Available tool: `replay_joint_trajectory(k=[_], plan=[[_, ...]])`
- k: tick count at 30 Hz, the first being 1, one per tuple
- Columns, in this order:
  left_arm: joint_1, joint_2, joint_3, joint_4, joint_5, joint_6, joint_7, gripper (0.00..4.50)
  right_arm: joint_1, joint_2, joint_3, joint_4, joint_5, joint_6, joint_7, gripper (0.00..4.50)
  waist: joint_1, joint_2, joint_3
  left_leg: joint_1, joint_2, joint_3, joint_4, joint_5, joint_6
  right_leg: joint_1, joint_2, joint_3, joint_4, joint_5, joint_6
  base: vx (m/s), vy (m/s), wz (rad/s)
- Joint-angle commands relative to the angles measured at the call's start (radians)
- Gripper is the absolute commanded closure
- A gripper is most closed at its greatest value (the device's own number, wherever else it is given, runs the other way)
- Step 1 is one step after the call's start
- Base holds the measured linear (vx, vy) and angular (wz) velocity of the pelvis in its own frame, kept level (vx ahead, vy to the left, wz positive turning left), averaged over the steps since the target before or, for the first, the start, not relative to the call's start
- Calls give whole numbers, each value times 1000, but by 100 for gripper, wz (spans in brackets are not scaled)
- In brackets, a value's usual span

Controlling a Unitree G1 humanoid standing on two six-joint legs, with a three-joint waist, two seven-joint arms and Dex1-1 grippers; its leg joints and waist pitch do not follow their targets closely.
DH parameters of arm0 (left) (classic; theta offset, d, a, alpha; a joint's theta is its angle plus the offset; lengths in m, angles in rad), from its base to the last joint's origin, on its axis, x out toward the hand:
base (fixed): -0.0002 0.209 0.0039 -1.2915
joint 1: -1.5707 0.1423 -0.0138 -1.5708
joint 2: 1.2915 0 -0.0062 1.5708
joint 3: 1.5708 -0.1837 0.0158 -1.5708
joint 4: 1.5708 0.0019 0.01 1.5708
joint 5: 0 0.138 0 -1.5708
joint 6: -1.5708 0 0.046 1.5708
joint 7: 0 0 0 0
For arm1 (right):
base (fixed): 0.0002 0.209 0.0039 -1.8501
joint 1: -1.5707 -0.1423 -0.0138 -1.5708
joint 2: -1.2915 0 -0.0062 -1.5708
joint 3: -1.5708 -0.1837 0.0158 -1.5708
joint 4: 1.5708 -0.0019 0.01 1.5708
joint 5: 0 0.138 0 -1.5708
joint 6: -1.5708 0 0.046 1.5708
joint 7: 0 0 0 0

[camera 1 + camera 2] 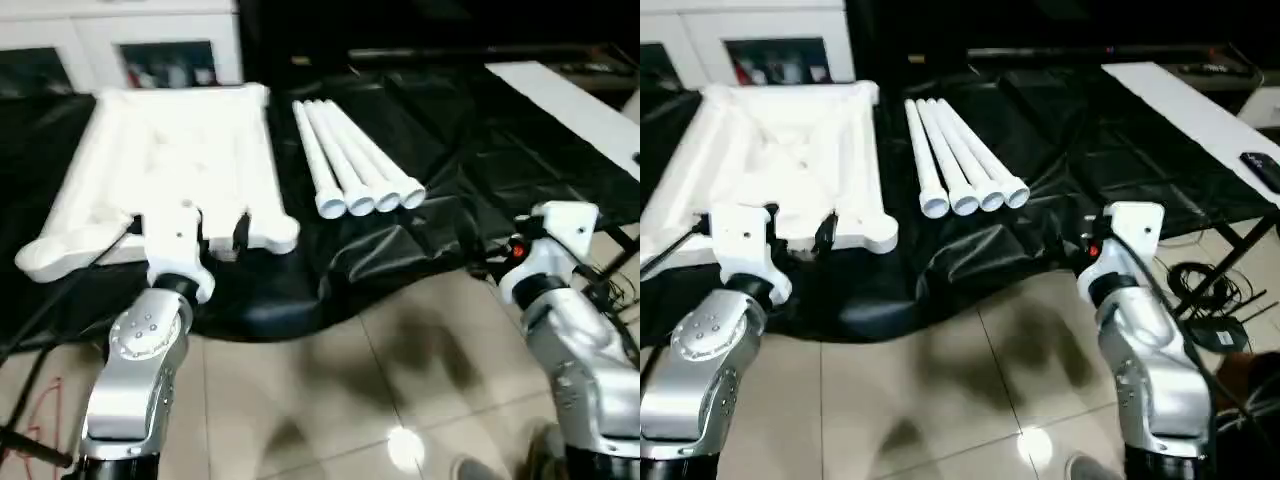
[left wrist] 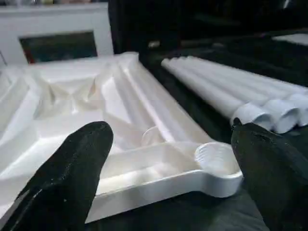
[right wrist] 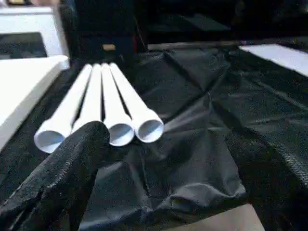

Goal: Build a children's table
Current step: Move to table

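Left eye view showed both grippers spread, empty, approach step: right gripper (image 1: 500,250) next needed a tube leg (image 1: 345,160); left gripper (image 1: 195,235) by tabletop (image 1: 170,150).

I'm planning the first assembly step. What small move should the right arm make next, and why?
Probably ease the open right gripper forward to the nearest of the four tube legs: they lie loose beside the upturned table top, whose corner socket is empty.
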Motion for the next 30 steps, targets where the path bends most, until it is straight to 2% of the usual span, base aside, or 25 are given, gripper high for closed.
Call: replay_joint_trajectory(k=[1, 2, 3, 4, 5, 6, 7, 8, 9, 10, 11, 12, 14, 15, 16, 17, 18, 20, 21, 22, 23, 24, 25, 28, 30], plan=[[-33, 4, 25, -21, -2, 22, 8, 1, -11, 14, 43, 26, -10, -15, -2, 9, 2, 15, -79, 41, 29, -36, -66, -59, 153, 38, -17, 19, -27, -21, -161, 180, 0, 7], [-33, 4, 25, -21, -2, 22, 8, 1, -11, 14, 43, 26, -10, -15, -2, 9, -4, 15, -78, 59, 36, -49, -64, -22, 192, 23, -7, 12, -9, 42, -160, 193, -9, 7], [-37, -4, 26, -23, 8, 41, 24, 1, -21, 15, 77, 41, -20, -27, 27, 9, -13, 17, -79, 109, 52, -74, -42, 71, 328, -19, -12, 4, 24, 120, -133, 193, -9, 7], [-31, -1, 20, -27, 9, 42, 24, 1, -28, 18, 99, 50, -26, -34, 42, 9, 10, -26, -68, -13, -22, -77, -8, 85, 435, 65, -22, -6, -19, 180, -90, 169, -21, 23], [-28, 1, 18, -29, 10, 41, 23, 1, -31, 19, 107, 53, -29, -36, 47, 9, 31, -22, -60, -84, -78, -43, 28, 62, 447, 125, -48, 14, -57, 201, -64, 171, 16, 60], [-21, 6, 12, -31, 10, 37, 20, 1, -36, 22, 123, 61, -36, -41, 55, 9, 53, -22, -69, -164, -63, -65, 96, 56, 423, 200, -152, 59, -85, 184, -24, 171, 16, 60], [-21, 6, 12, -31, 10, 37, 20, 1, -36, 22, 123, 61, -36, -41, 55, 9, 58, 2, -70, -158, -41, -87, 76, 92, 363, 204, -124, 15, -83, 237, 20, 182, 44, 82], [-15, 10, 11, -34, 9, 33, 16, 1, -42, 27, 130, 68, -40, -44, 55, 9, 31, 28, -71, -30, -29, -138, 18, 218, 418, 139, 8, -86, -15, 226, 92, 230, -4, 71], [-12, 11, 10, -35, 8, 32, 15, 1, -44, 29, 133, 71, -42, -46, 55, 9, -10, 52, -78, 122, 4, -256, 24, 274, 565, -22, 66, -108, 106, 16, 120, 230, -4, 71], [-4, 15, 20, -35, 6, 28, 16, 1, -50, 41, 141, 78, -40, -42, 58, 9, -38, 46, -93, 193, 52, -358, 32, 492, 691, -124, 53, -65, 187, -270, 86, 232, -88, 40], [-5, 16, 29, -32, 5, 28, 16, 1, -52, 58, 140, 80, -21, -35, 58, 9, -22, 50, -90, 188, 50, -382, 42, 616, 686, -156, 39, -41, 206, -277, 80, 71, -129, 16], [-7, 17, 34, -26, 7, 28, 16, 1, -52, 67, 141, 82, -17, -30, 53, 9, -19, 18, -73, 138, 52, -288, 17, 599, 399, -186, 5, 14, 223, -50, 98, -64, -197, 20], [-16, 16, 38, -20, 12, 31, 17, 1, -49, 67, 145, 87, -9, -20, 59, 9, -12, -12, -56, 100, 24, -216, -24, 440, 359, -185, -13, 42, 173, 133, 36, -114, -114, 12], [-19, 14, 38, -20, 10, 33, 17, 1, -46, 67, 143, 84, -2, -23, 66, 9, 4, -63, -44, 81, -52, -142, -32, 141, 330, -121, -22, 89, 38, 178, -2, 67, -32, 12], [-21, 13, 37, -20, 7, 34, 18, 1, -44, 69, 141, 83, 2, -27, 73, 9, 41, -104, -46, 17, -161, -75, 129, -149, 240, -15, -113, 229, -70, -214, -67, 172, -47, 36], [-20, 14, 35, -20, 7, 33, 17, 1, -42, 71, 141, 83, -3, -27, 66, 9, 54, -84, -52, 5, -141, -99, 168, -157, 189, 22, -167, 268, -67, -295, -183, 189, -33, 29], [-19, 16, 31, -21, 7, 32, 15, 1, -40, 73, 141, 83, -11, -26, 56, 9, 49, -85, -49, -40, -115, -119, 194, -110, 104, 63, -148, 261, -44, -284, -307, 189, -33, 29], [-17, 21, 22, -19, 6, 29, 11, 1, -36, 92, 135, 86, -22, -57, 39, 9, 53, -51, -42, -74, -73, -139, 195, -29, 19, 79, -154, 236, -60, -134, -448, 169, 1, 13], [-20, 23, 23, -14, 3, 29, 9, 1, -37, 92, 137, 87, -35, -78, 38, 9, 57, -21, -31, -85, -34, -152, 155, 14, 3, 66, -145, 197, -75, -150, -454, 163, 23, 13], [-22, 23, 23, -12, 3, 29, 8, 1, -37, 90, 140, 87, -45, -85, 35, 9, 57, -21, -31, -85, -34, -152, 155, 14, 3, 66, -145, 197, -75, -150, -454, 150, 63, 9], [-22, 23, 23, -12, 3, 29, 8, 1, -37, 90, 140, 87, -45, -85, 35, 9, 53, 3, -37, -87, -20, -138, 60, 61, 21, 71, -59, 132, -66, -223, -377, 143, 116, 12], [-27, 27, 22, -6, 3, 26, 2, 1, -37, 76, 150, 88, -62, -83, 38, 9, 39, 59, -42, 5, 28, -170, -41, -45, 45, 5, 33, 44, -7, -263, -240, 143, 116, 12], [-29, 28, 21, -4, 4, 25, -1, 1, -37, 71, 152, 89, -56, -73, 46, 9, -17, 67, -62, 92, 117, -269, -77, -339, 81, -92, 43, 11, 161, -219, -114, 158, 142, 15], [-38, 29, 17, 0, 1, 23, -16, 1, -34, 69, 137, 85, -24, -48, 58, 9, -4, 60, -51, 86, 73, -232, -63, -338, 257, -145, 23, -6, 200, -47, 15, 182, 85, 8], [-40, 33, 12, 2, -3, 23, -23, 1, -33, 68, 131, 83, -19, -40, 60, 9, -23, 23, -44, 76, 47, -179, -79, -267, 337, -152, -7, 6, 140, 71, -10, 163, 10, 2]])
